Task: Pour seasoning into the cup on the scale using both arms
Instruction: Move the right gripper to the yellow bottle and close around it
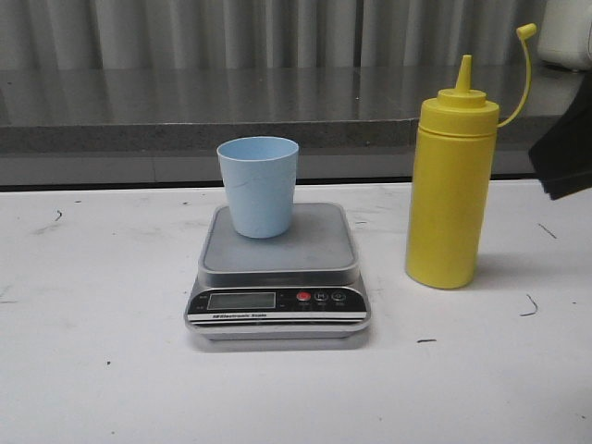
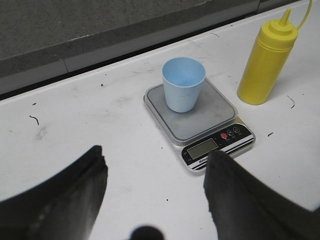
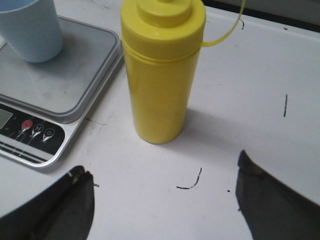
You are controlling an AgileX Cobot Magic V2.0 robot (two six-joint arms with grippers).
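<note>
The light blue cup stands upright on the steel platform of the scale at the table's middle. The yellow seasoning bottle stands upright to the right of the scale, its cap hanging off the nozzle on its tether. My left gripper is open and empty, above the table, short of the scale, the cup and the bottle. My right gripper is open and empty, a short way from the bottle. The cup and the scale lie beside it. A black part of the right arm shows at the right edge.
A grey stone ledge runs along the back of the white table. A white object stands on it at the far right. Small black marks dot the table top.
</note>
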